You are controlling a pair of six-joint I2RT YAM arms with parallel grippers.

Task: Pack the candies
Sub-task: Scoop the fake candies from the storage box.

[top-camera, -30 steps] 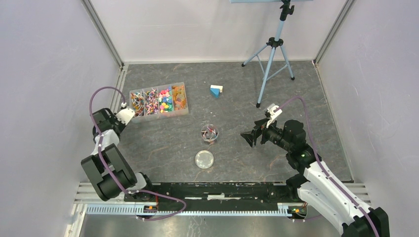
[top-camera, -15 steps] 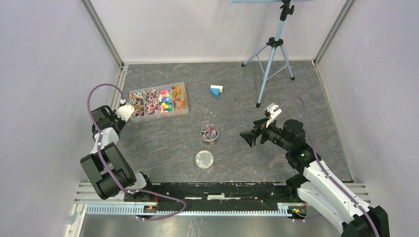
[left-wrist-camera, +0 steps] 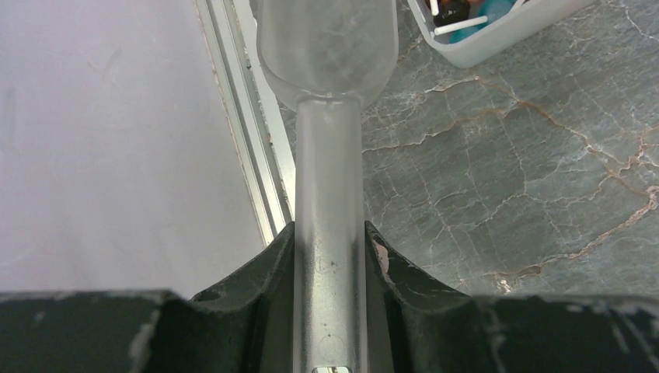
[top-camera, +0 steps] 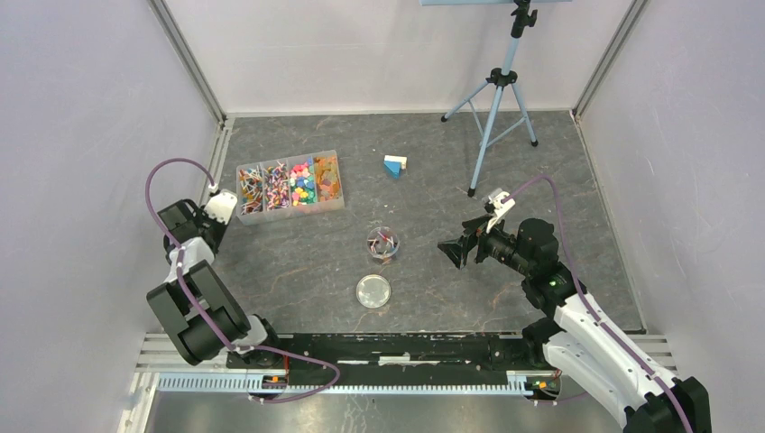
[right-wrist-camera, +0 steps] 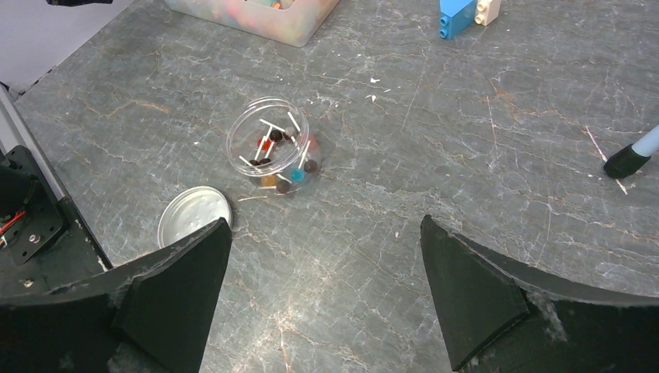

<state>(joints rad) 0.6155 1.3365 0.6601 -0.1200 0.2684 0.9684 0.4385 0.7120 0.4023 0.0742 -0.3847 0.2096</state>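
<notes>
The candies (top-camera: 302,183) fill a clear tray (top-camera: 290,209) of several compartments at the back left. A few more lie in a small clear jar (top-camera: 384,243) (right-wrist-camera: 273,148) mid-table, and its round lid (top-camera: 373,290) (right-wrist-camera: 194,215) lies flat in front of it. My left gripper (left-wrist-camera: 329,229) is shut on the handle of a frosted plastic scoop (left-wrist-camera: 326,47). The scoop's bowl hangs over the table's left rail, just off the tray's near-left corner (left-wrist-camera: 497,35), and no candy shows in it. My right gripper (right-wrist-camera: 322,221) (top-camera: 448,250) stands wide open and empty, right of the jar.
A blue-and-white block (top-camera: 394,165) (right-wrist-camera: 465,12) lies behind the jar. A light-blue tripod (top-camera: 496,99) stands at the back right, one foot (right-wrist-camera: 629,159) near my right gripper. White walls close in the table, with an aluminium rail (left-wrist-camera: 256,155) along the left.
My left gripper has turned a little, keeping the scoop near the tray's left end. The right arm has not moved.
</notes>
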